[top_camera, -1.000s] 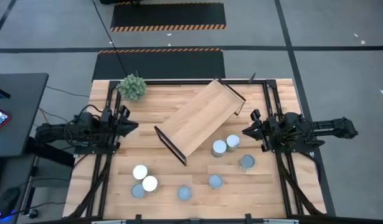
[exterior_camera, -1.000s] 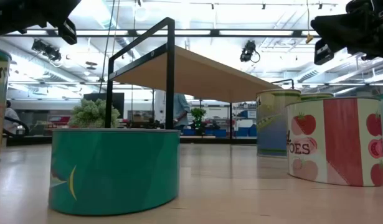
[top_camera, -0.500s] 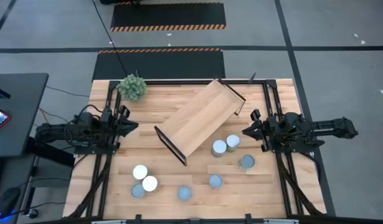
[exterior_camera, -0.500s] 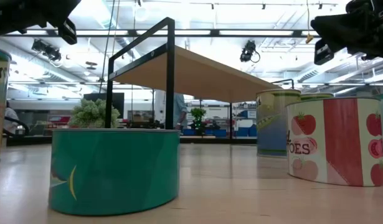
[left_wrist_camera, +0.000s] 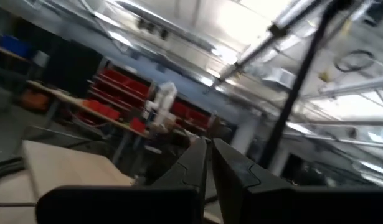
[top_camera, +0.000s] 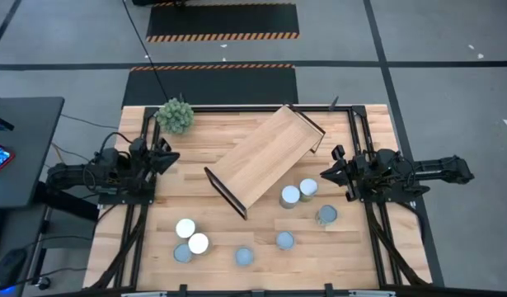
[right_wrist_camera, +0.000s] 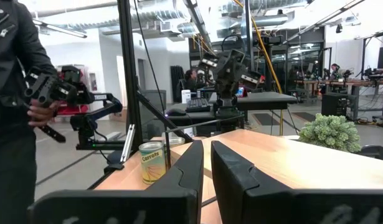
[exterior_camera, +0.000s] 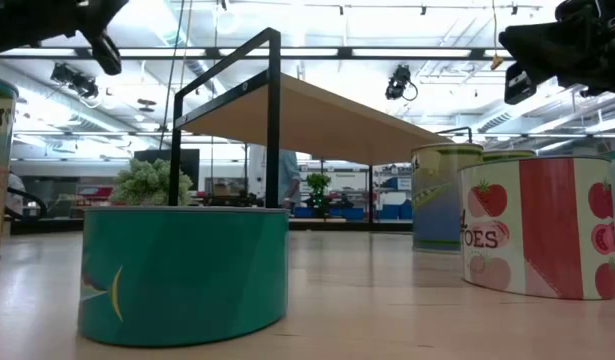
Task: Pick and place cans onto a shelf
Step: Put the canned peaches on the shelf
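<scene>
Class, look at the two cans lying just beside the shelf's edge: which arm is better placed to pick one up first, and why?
Probably the right. The right gripper hangs close beside the two cans by the shelf, while the left gripper sits across the shelf from them.

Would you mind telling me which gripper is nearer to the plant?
The left. The left gripper sits just below the plant at the table's left edge in the high view; the right gripper is far across the table, past the shelf.

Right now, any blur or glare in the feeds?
Left wrist view: smeared and tilted, ceiling lights blown out behind the left end effector. Low view: bright ceiling lights, near teal can looms large. Right wrist view: sharp, carrots can readable. High view: even light, shelf clear.
</scene>
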Robot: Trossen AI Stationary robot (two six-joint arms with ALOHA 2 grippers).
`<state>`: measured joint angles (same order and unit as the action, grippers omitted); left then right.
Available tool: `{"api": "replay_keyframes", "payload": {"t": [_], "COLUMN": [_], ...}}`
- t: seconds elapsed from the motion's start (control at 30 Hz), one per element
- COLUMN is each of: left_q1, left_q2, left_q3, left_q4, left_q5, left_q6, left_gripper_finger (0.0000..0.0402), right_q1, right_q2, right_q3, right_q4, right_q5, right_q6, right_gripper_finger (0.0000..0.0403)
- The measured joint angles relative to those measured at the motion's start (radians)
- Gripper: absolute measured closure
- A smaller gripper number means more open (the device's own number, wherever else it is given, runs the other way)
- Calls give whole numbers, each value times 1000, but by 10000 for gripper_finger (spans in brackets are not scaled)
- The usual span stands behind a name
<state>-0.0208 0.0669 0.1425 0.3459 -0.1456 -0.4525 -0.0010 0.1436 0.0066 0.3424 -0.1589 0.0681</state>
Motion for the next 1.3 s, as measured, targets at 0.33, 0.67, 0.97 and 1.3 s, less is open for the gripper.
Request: {"api": "replay_keyframes", "payload": {"t": [0.33, 0.67, 0.97, 1.3], "left_q1": [0, -2, -1, -1], "left_q2": [0, 57, 298, 486], "left_q3": [0, 42, 293, 535], "left_q4": [44, 227, 156, -257], "left_q5": [-49, -28, -14, -17], "left_q6": [-158, -629, -264, -213], "left_gripper_finger": [369, 370, 369, 304], "right_q1": [0, -2, -2, -3], "right_q2": [0, 0, 0, 4], "right_q3": [0, 0, 0, 95], "right_q4": [0, 111, 528, 517], "right_q5": [0, 160, 455, 480], "right_q6": [0, 0, 383, 477], "right_gripper_finger": [365, 365, 365, 365]}}
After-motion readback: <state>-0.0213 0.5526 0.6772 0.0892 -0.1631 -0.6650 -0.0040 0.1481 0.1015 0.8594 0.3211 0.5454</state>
